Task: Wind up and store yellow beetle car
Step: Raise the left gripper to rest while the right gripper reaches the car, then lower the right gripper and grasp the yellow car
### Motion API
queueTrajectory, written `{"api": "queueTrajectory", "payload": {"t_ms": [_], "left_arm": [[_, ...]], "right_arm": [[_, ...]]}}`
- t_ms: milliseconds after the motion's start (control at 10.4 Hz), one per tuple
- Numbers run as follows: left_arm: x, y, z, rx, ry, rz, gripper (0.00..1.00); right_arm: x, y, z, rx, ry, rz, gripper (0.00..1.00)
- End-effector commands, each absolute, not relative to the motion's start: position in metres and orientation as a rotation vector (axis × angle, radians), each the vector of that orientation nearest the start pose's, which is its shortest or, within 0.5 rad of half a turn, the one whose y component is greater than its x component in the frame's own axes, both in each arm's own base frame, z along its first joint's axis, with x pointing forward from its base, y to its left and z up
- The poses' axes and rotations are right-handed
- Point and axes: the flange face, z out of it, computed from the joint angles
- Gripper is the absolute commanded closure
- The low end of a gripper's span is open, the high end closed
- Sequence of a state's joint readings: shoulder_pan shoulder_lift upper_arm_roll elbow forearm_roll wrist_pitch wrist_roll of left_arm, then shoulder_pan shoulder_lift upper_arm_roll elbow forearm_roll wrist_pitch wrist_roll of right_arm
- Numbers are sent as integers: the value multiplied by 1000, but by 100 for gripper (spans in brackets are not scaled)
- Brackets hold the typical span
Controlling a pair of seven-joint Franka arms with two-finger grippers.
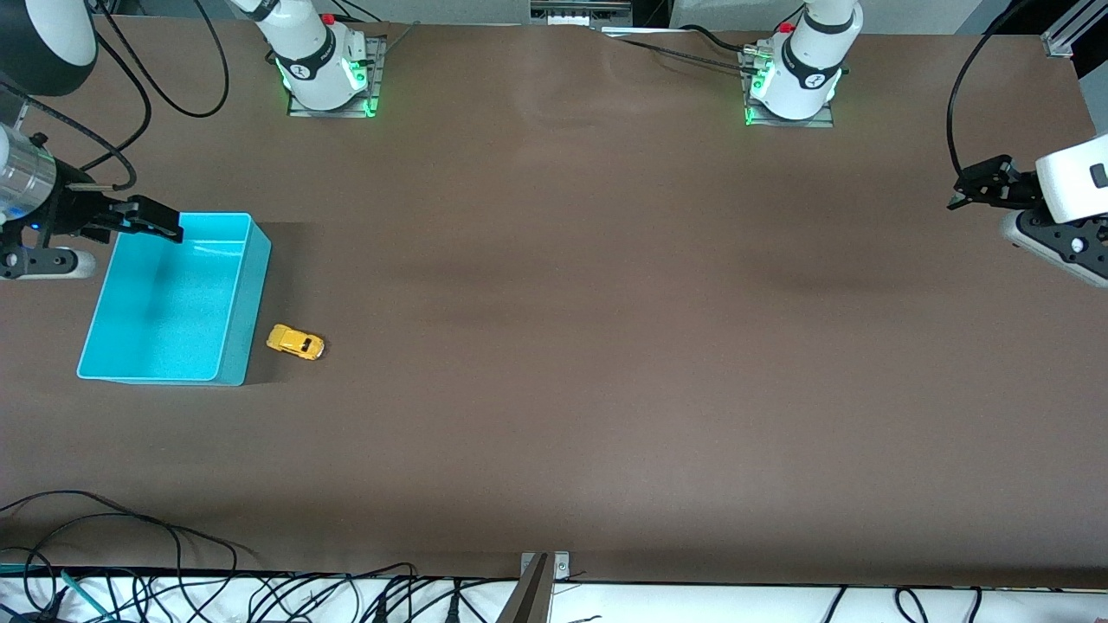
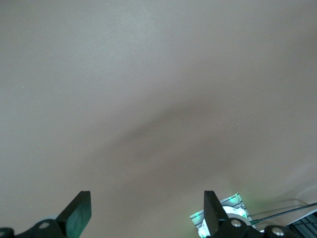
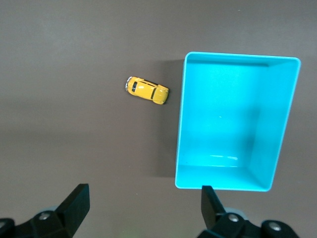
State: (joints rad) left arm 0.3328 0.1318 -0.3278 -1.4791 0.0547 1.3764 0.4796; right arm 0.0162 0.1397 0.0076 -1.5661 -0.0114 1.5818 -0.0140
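The yellow beetle car (image 1: 295,343) stands on the brown table beside the turquoise bin (image 1: 247,303), on the bin's side toward the left arm's end. The right wrist view shows the car (image 3: 146,90) and the empty bin (image 3: 233,124) apart by a small gap. My right gripper (image 1: 156,221) is open and empty, up over the bin's rim that lies farthest from the front camera; in its own wrist view (image 3: 143,206) its jaws stand wide apart. My left gripper (image 1: 974,183) waits open and empty over bare table at the left arm's end, and its wrist view (image 2: 147,208) shows tabletop, an arm base and a cable.
The two arm bases (image 1: 325,69) (image 1: 796,82) stand along the table's edge farthest from the front camera. Loose cables (image 1: 130,536) lie along the edge nearest the camera. A metal bracket (image 1: 541,580) sits at the middle of that edge.
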Motion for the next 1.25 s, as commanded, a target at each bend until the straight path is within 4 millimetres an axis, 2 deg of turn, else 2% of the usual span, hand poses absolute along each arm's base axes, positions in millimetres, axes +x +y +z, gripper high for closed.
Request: {"api": "queueTrajectory", "payload": {"t_ms": [0,96,192,288,384,479,575,671,863,959,1151], "left_arm": [[557,-11,592,-3070,656,345,0],[557,-23,593,-3064,635,341,0],[557,-23,596,-3062,604,327,0],[557,-8,600,-3090,502,313,0],[557,-9,603,-3132,423,283,0],[546,-14,618,-3171,323,239,0],[540,-27,620,-3164,271,225,0],[536,-36,621,-3163,231,211,0],[535,-40,618,-3174,212,203,0],[532,-40,620,-3179,167,148,0],[529,-53,620,-3163,107,134,0]], "right_arm": [[604,41,514,-3115,-212,146,0],[606,42,493,-3107,-312,112,0],[612,42,468,-3081,-494,67,0],[621,43,447,-3042,-679,38,0],[627,44,428,-3007,-821,33,0],[630,45,410,-2975,-923,27,0],[635,48,394,-2931,-1042,28,0],[639,49,375,-2888,-1140,41,0],[641,49,339,-2829,-1232,105,0],[643,49,319,-2801,-1287,100,0],[646,48,279,-2745,-1412,74,0]]}}
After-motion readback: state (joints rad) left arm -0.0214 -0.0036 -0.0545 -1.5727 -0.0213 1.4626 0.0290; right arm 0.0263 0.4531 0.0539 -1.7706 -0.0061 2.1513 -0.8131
